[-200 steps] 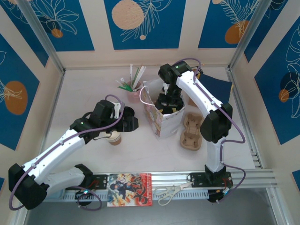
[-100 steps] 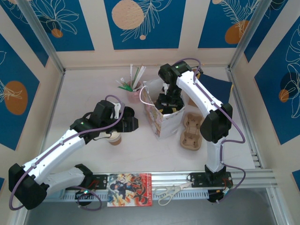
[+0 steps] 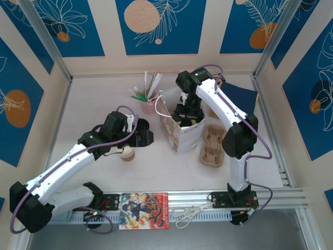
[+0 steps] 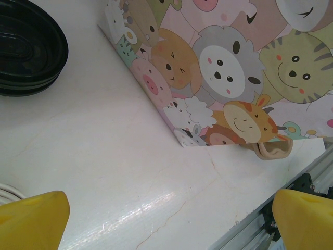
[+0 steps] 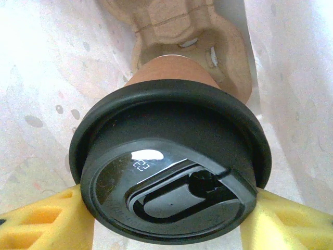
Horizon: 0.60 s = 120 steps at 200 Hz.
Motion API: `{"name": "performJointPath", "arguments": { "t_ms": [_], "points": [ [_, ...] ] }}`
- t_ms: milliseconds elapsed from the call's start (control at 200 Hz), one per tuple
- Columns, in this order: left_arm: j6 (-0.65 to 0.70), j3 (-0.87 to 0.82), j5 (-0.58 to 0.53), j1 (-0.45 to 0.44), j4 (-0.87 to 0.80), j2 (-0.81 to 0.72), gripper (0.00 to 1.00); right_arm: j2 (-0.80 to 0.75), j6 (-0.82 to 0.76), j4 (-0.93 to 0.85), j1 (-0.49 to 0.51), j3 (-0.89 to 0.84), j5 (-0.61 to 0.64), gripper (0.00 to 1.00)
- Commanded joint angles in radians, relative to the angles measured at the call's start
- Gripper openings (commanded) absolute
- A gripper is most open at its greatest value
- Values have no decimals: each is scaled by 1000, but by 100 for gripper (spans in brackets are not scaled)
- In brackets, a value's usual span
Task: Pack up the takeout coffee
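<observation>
White table (image 3: 93, 104), right hand (image 5: 165, 221) in bag (image 5: 47, 78) gripping lidded cup (image 5: 166, 156)

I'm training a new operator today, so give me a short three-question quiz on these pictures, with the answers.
1. True or false: the left gripper is closed on the cartoon-animal gift bag.
2. What does the right gripper grip? A) scissors B) a lidded coffee cup C) a cup of straws
3. Short answer: what lies beneath that cup inside the bag?

Key
1. False: its jaws stand wide apart over bare table, short of the bag.
2. B
3. A moulded-pulp cup carrier.
</observation>
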Motion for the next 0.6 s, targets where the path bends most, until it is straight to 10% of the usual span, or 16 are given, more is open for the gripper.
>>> {"name": "performJointPath", "arguments": {
  "t_ms": [0, 595],
  "points": [
    [5, -11, 21, 10, 12, -4, 100, 10, 13, -68, -6, 23, -2, 64],
    [9, -8, 23, 10, 11, 1, 100, 8, 24, -83, -15, 32, 34, 64]
  ]
}}
